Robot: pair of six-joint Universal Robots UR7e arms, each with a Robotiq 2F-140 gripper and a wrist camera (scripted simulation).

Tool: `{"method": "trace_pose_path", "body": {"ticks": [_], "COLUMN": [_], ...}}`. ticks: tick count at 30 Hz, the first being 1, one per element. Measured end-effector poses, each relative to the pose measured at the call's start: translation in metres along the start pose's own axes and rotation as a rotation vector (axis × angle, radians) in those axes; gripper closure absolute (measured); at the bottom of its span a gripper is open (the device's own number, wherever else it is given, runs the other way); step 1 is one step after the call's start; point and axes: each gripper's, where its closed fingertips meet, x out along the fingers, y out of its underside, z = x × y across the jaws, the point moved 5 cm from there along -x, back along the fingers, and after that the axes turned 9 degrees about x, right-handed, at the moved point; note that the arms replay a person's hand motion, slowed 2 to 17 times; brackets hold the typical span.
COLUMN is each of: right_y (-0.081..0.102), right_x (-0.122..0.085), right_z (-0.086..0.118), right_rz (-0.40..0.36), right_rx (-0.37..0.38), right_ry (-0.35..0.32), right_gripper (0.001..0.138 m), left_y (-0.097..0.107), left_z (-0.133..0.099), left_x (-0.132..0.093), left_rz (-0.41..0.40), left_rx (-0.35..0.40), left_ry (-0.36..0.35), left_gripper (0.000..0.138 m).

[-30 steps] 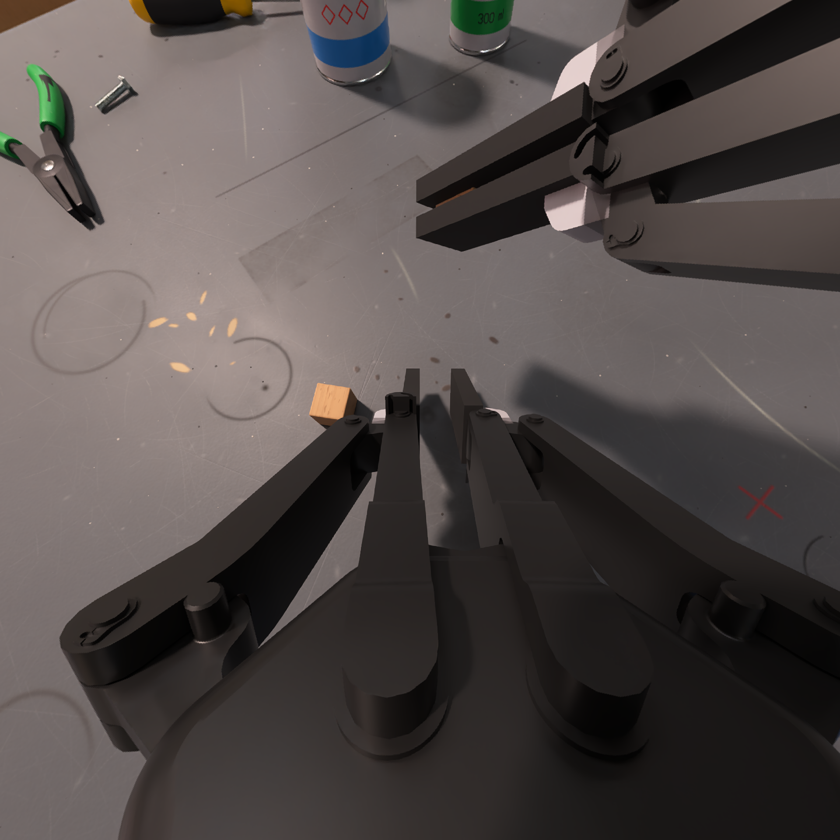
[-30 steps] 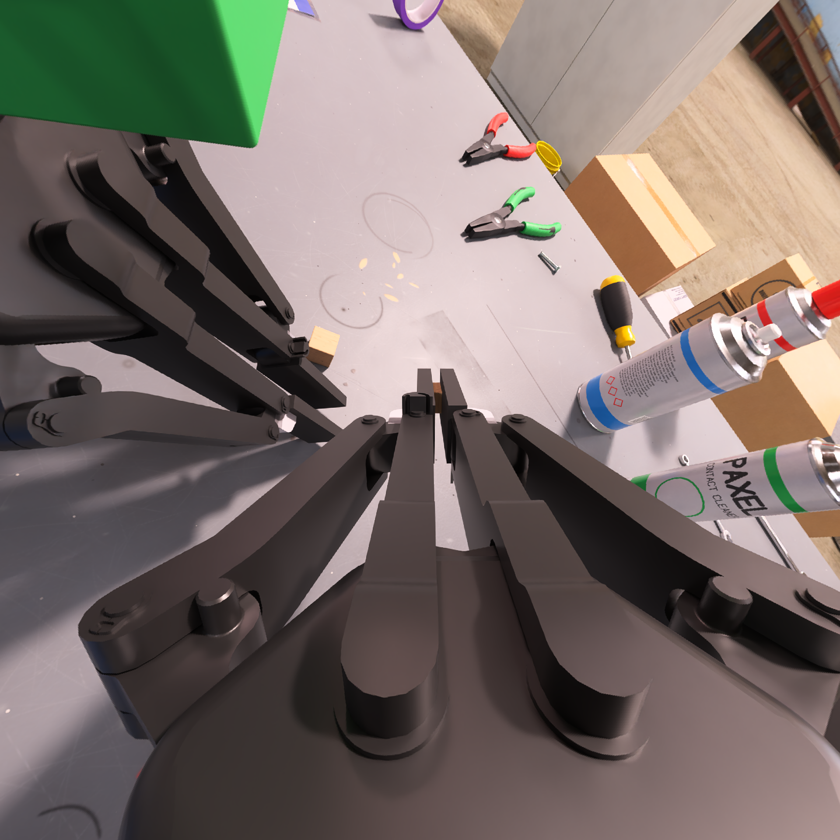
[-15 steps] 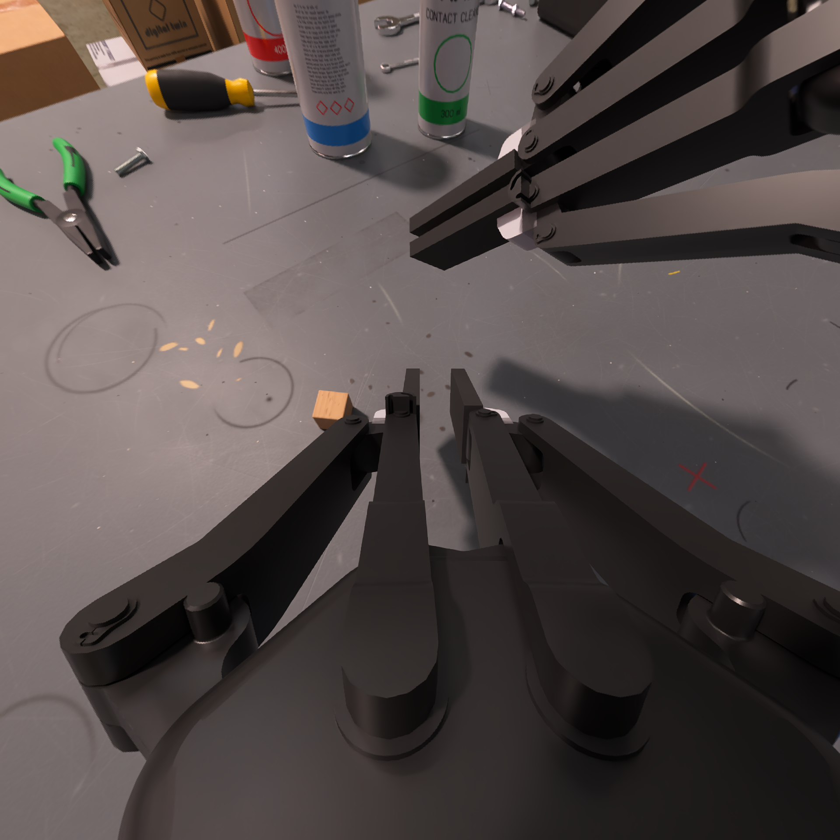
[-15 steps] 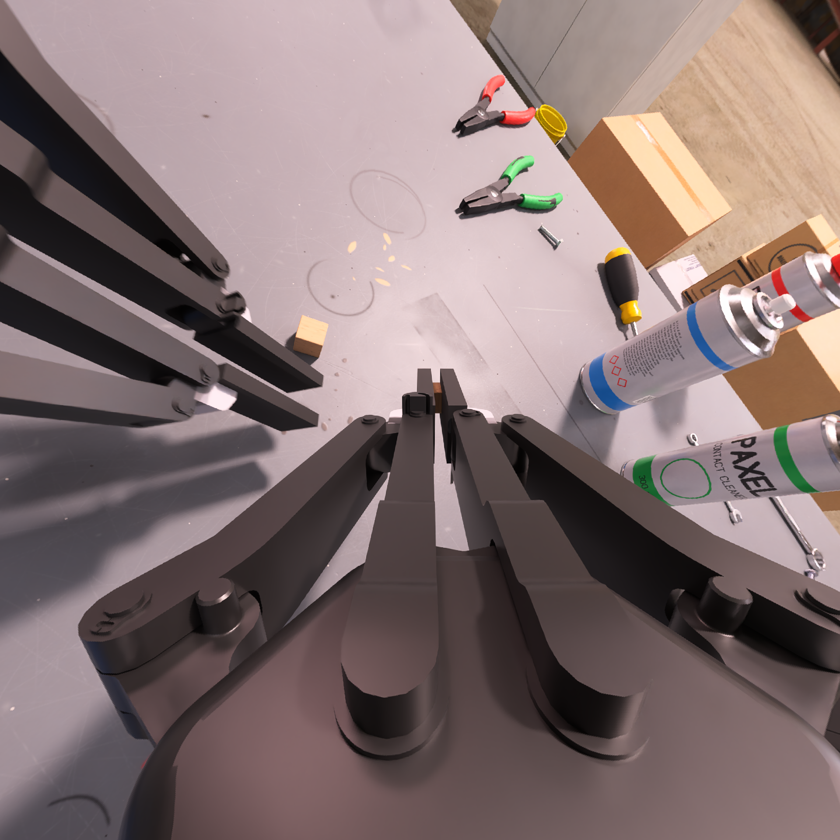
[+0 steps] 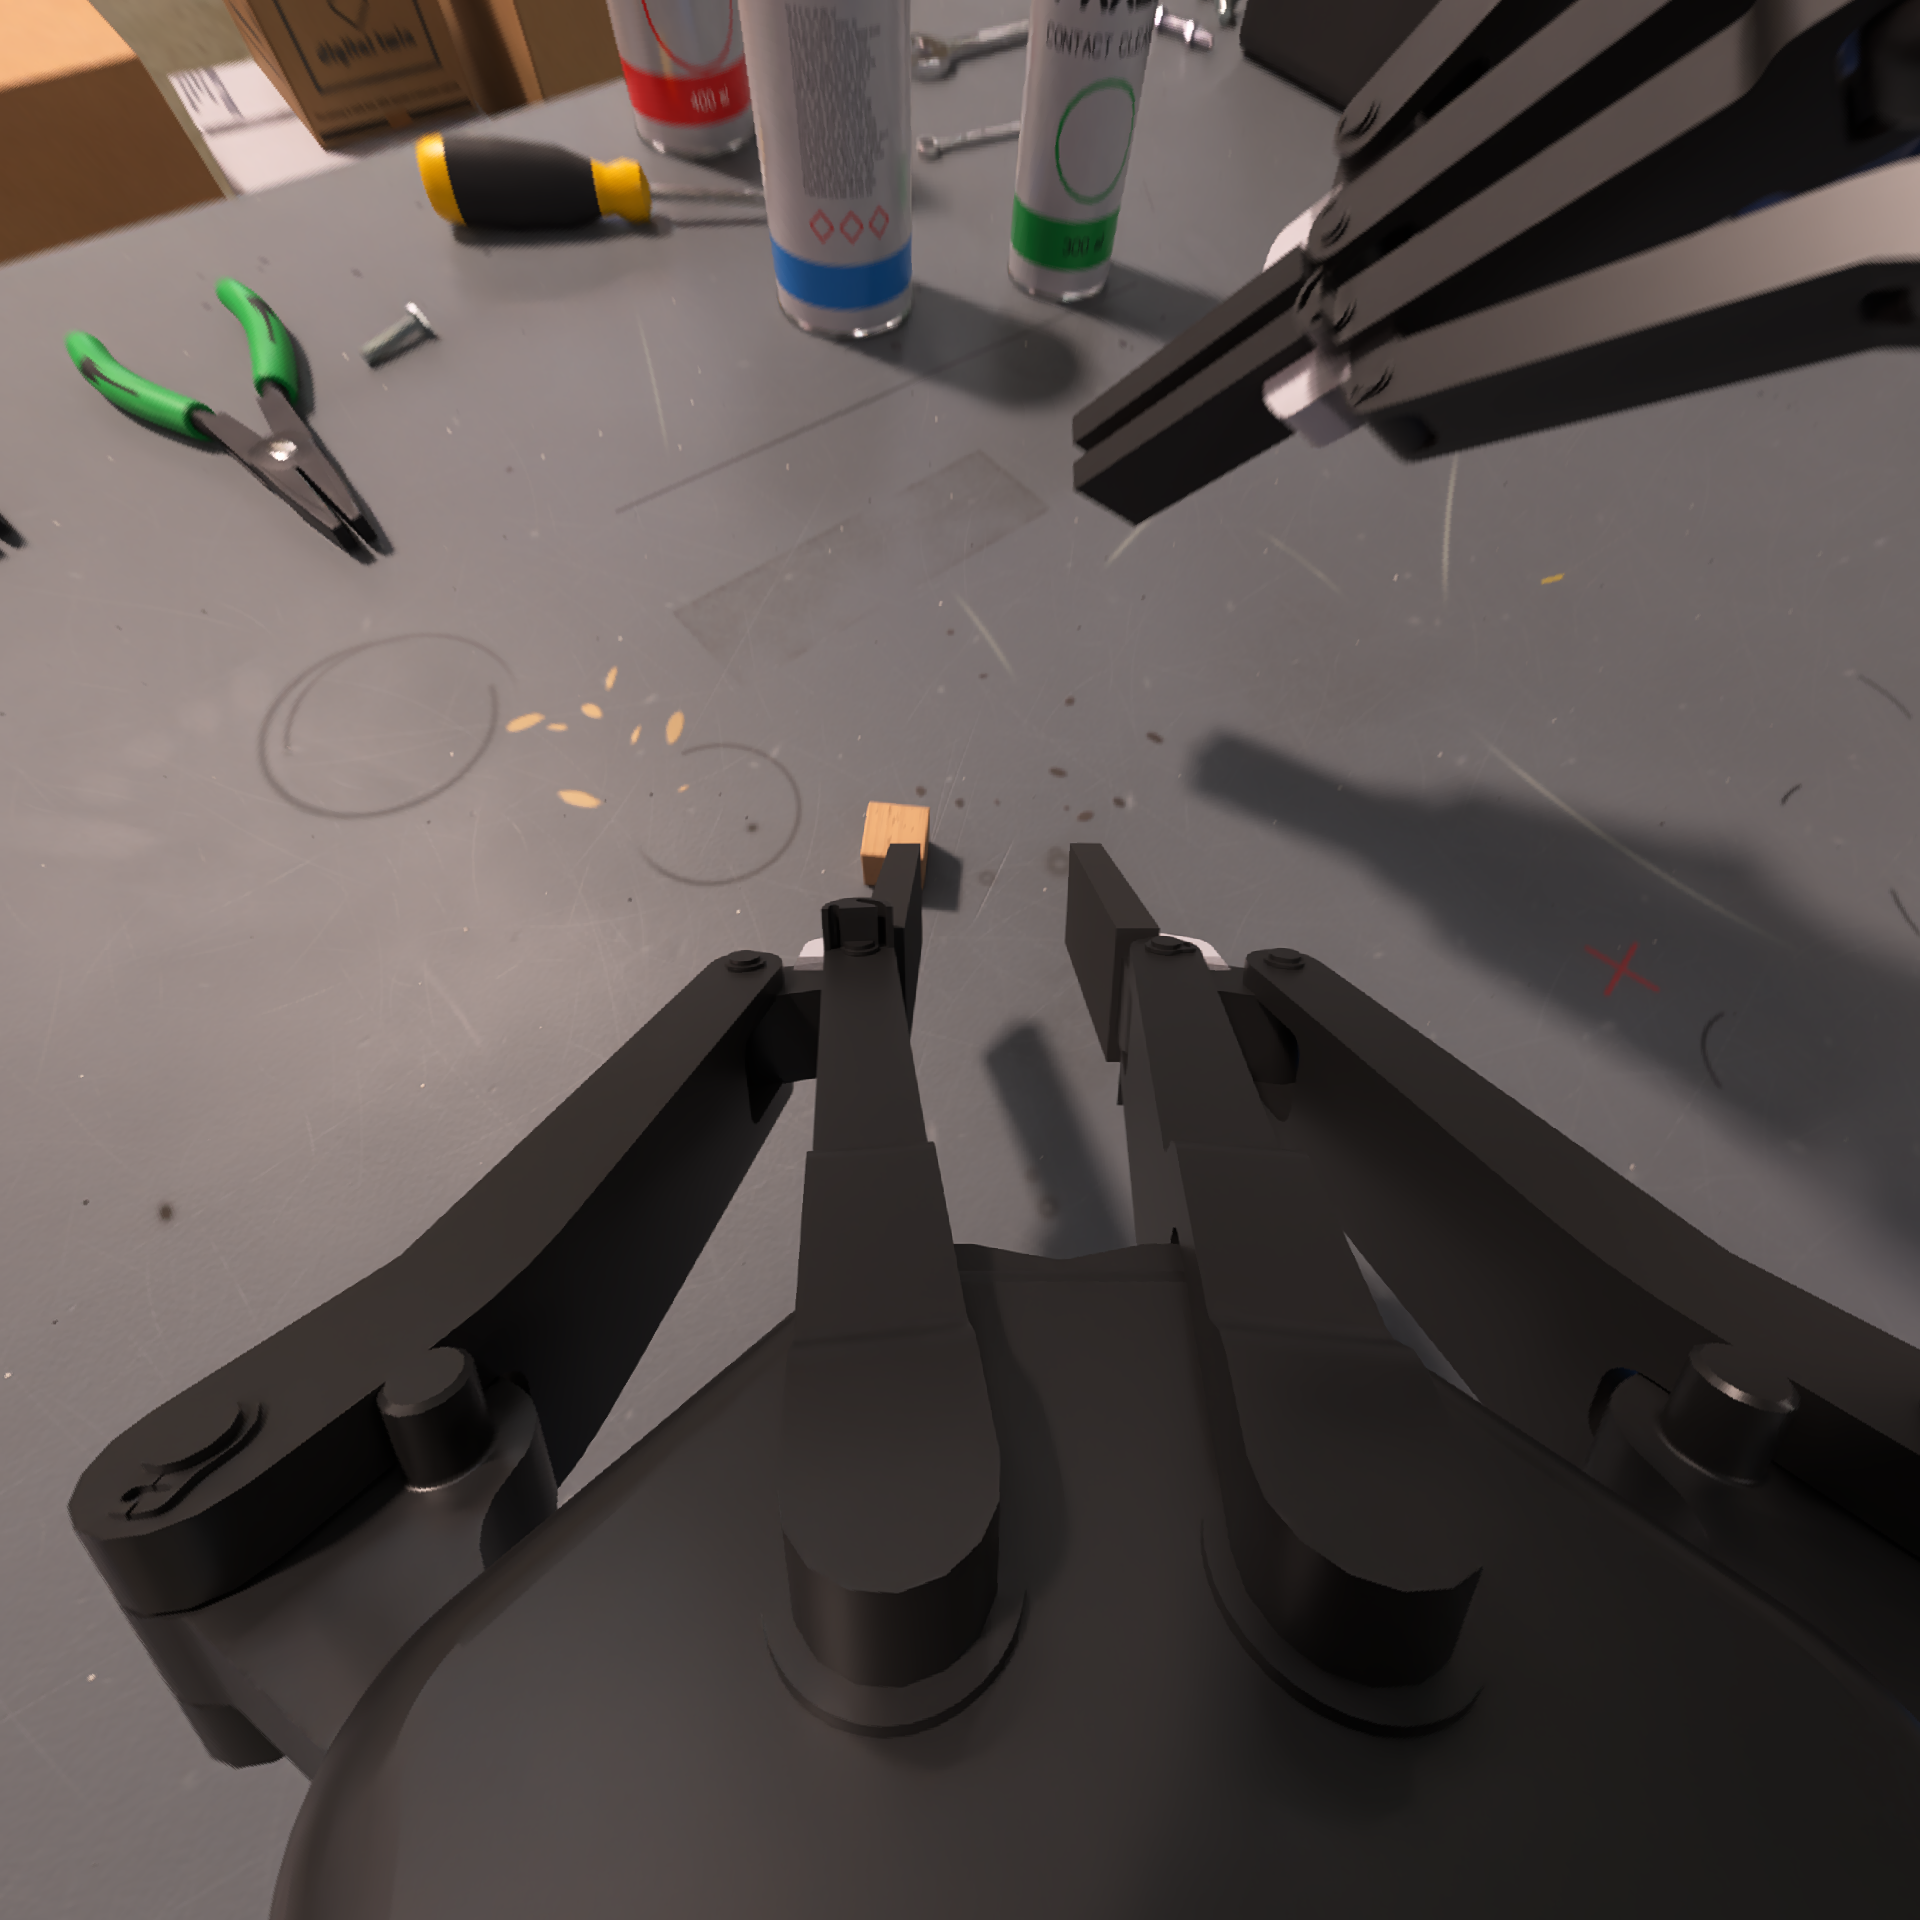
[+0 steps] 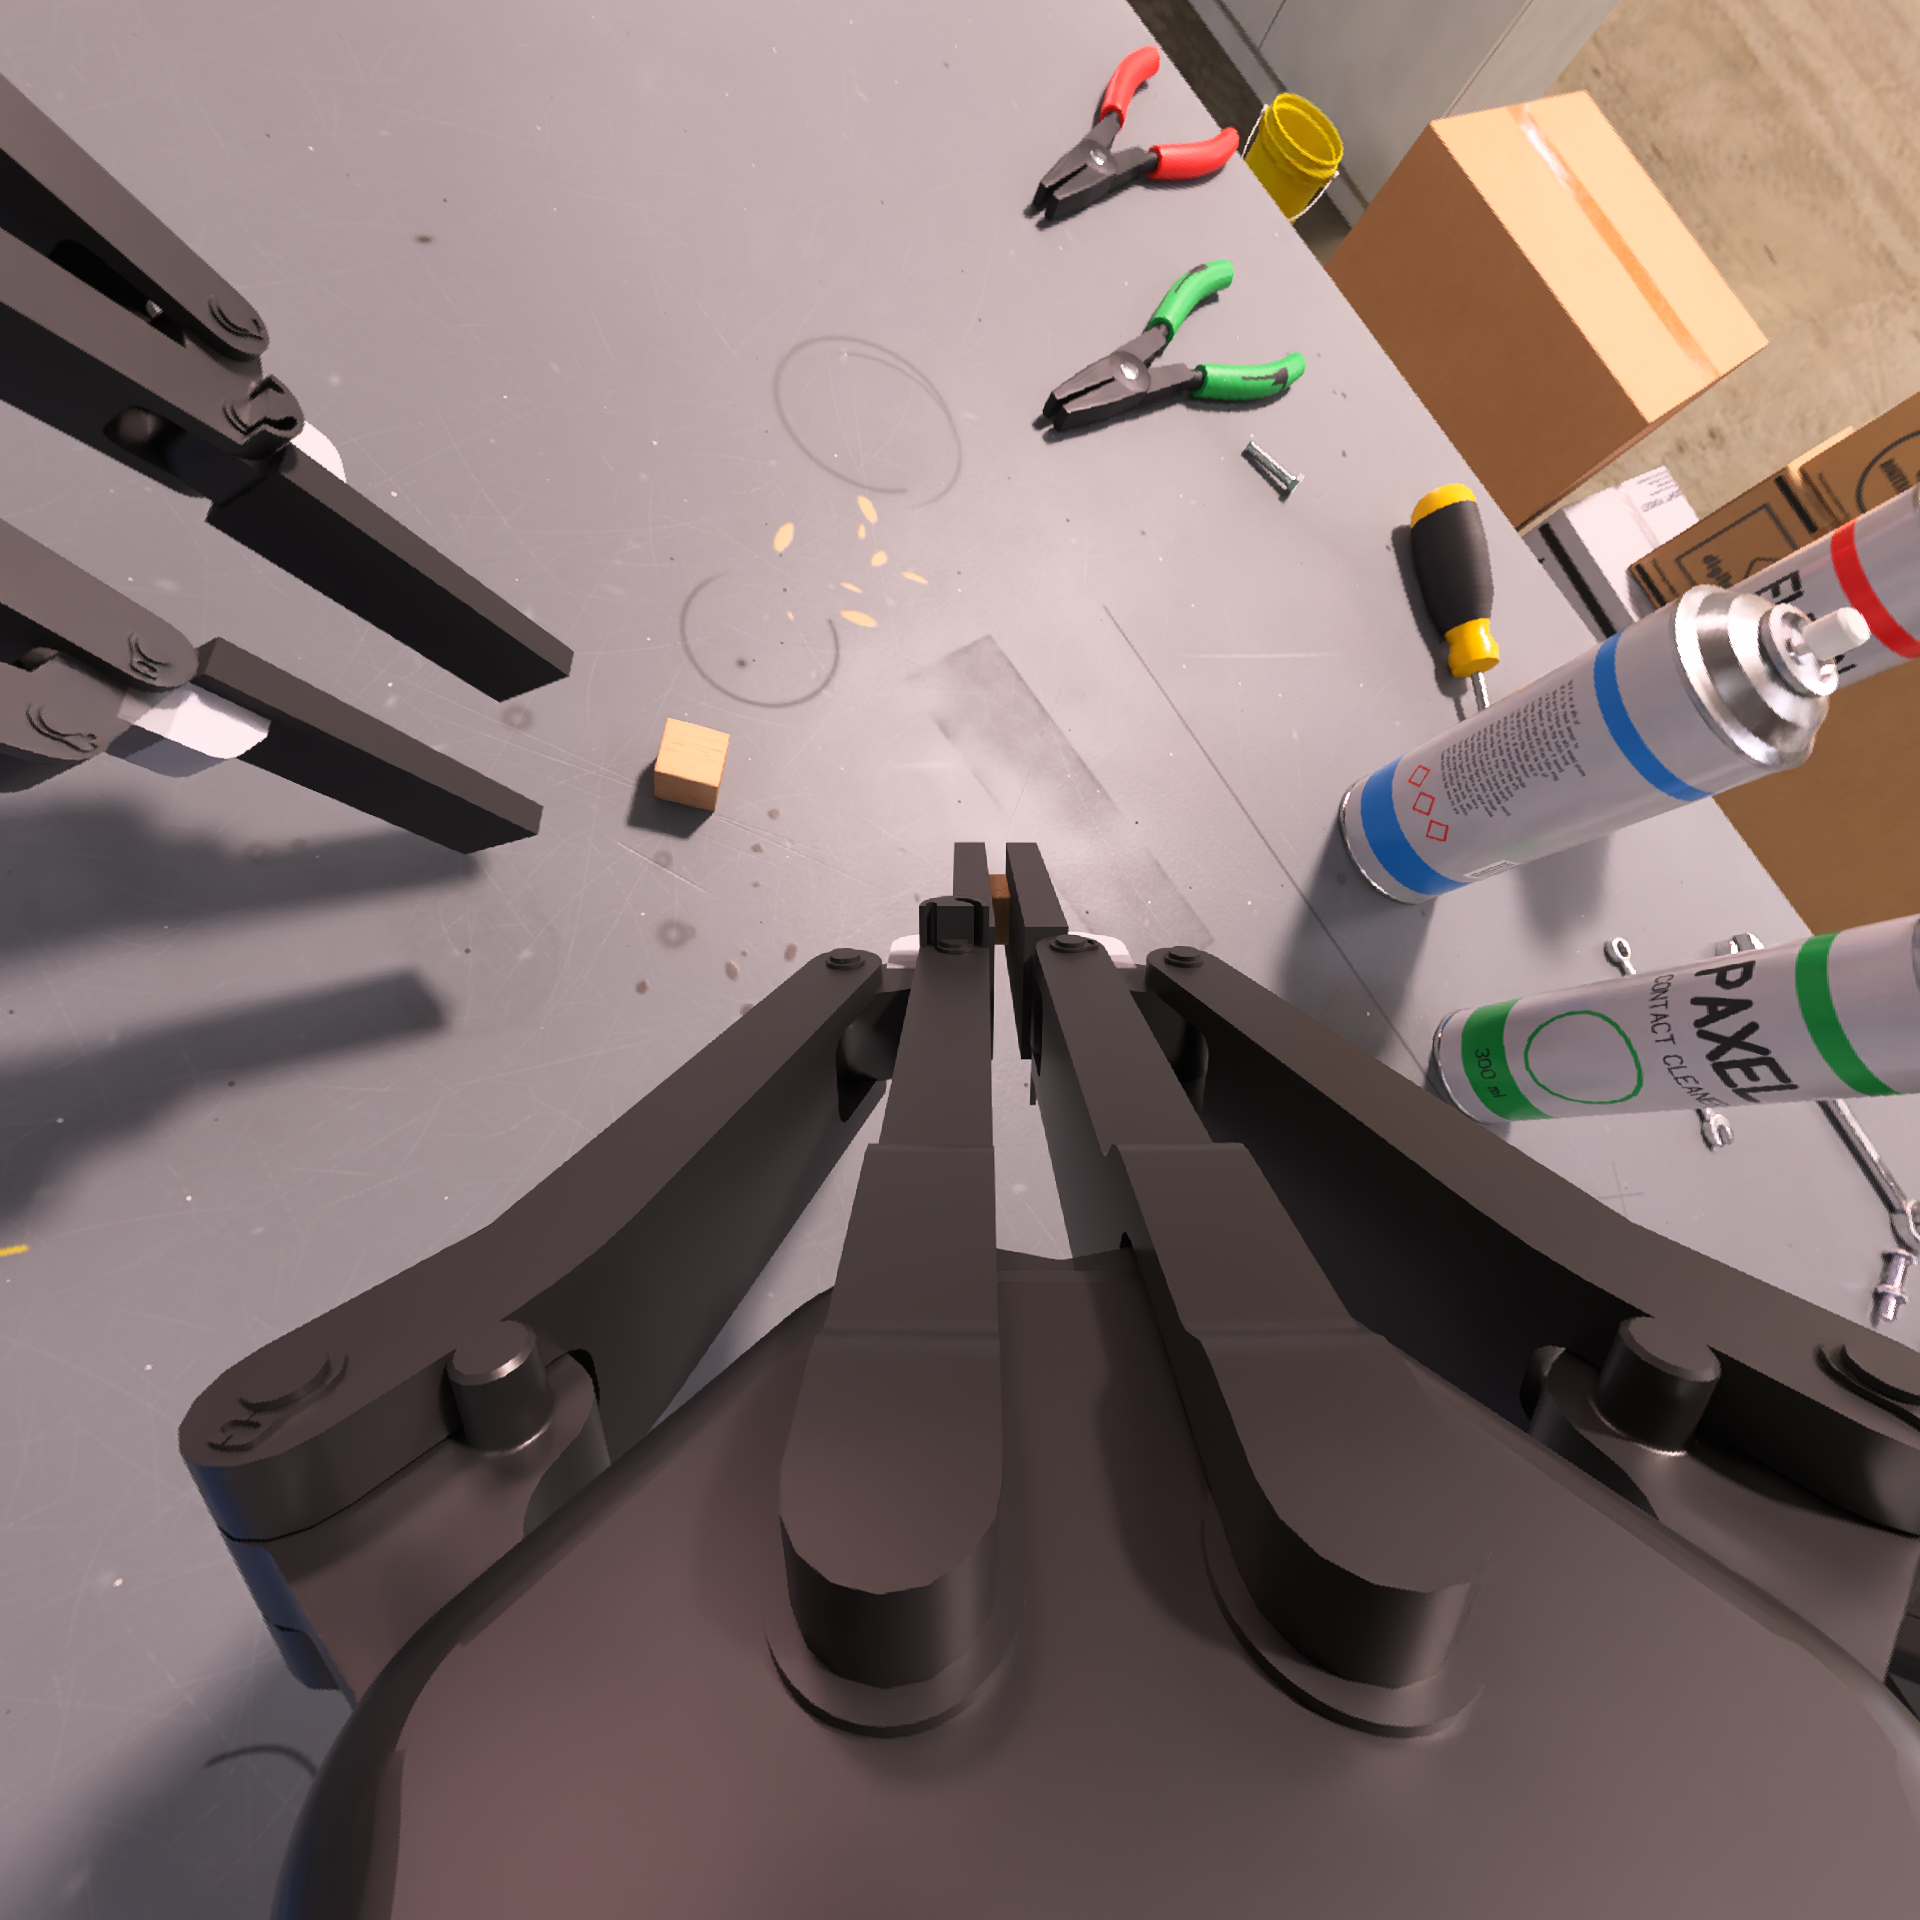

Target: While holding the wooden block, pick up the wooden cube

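The wooden cube (image 5: 891,824) is small and light tan and sits on the grey table (image 5: 312,1039). In the left wrist view my left gripper (image 5: 992,878) is open and empty above the table. Its left fingertip (image 5: 902,871) overlaps the cube's near right corner, so the cube lies just beyond and left of the gap. In the right wrist view my right gripper (image 6: 997,862) is shut on a small brown wooden block (image 6: 1001,902), held above the table. The cube (image 6: 691,764) lies ahead to its left, right of the open left gripper (image 6: 535,743). The right gripper (image 5: 1091,462) shows shut at the upper right.
Three spray cans stand at the back: blue-banded (image 5: 842,208), green-banded (image 5: 1075,177) and red-banded (image 5: 691,83). Green-handled pliers (image 5: 260,416), a screw (image 5: 395,335) and a screwdriver (image 5: 530,187) lie at back left. Red-handled pliers (image 6: 1132,145) lie near the table edge, a yellow bucket (image 6: 1294,145) and cardboard boxes (image 6: 1538,281) past it.
My left gripper has opened and shifted left, so the cube now sits at its left fingertip instead of beside the linkage. The right gripper has drawn back up and away, still shut on the block.
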Motion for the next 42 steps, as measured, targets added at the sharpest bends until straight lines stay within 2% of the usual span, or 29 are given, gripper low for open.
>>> {"method": "trace_pose_path", "body": {"ticks": [4, 7, 12, 21, 29, 34, 42], "right_y": [0.0, 0.001, 0.005, 0.011, 0.016, 0.018, 0.019], "right_x": [0.001, 0.003, 0.004, 0.001, 0.001, 0.001, 0.0], "right_z": [-0.003, -0.006, -0.014, -0.03, -0.038, -0.039, -0.038], "right_rz": [0.023, 0.042, 0.069, 0.09, 0.099, 0.101, 0.1], "right_rx": [0.021, 0.045, 0.091, 0.151, 0.185, 0.191, 0.194], "right_ry": [-0.006, -0.01, -0.009, 0.014, 0.017, 0.017, 0.012], "right_gripper": [0.134, 0.134, 0.134, 0.134, 0.134, 0.134, 0.134], "left_y": [0.012, 0.016, 0.018, 0.013, 0.004, 0.0, -0.003], "left_z": [0.013, 0.023, 0.036, 0.044, 0.042, 0.039, 0.036], "left_x": [0.008, 0.015, 0.027, 0.046, 0.056, 0.06, 0.062], "left_rz": [0.068, 0.097, 0.106, 0.13, 0.143, 0.149, 0.142], "left_rx": [0.019, 0.054, 0.124, 0.206, 0.247, 0.263, 0.279], "left_ry": [0.041, 0.046, 0.033, 0.071, 0.092, 0.116, 0.092], "left_gripper": [0.095, 0.095, 0.093, 0.086, 0.098, 0.119, 0.119]}}
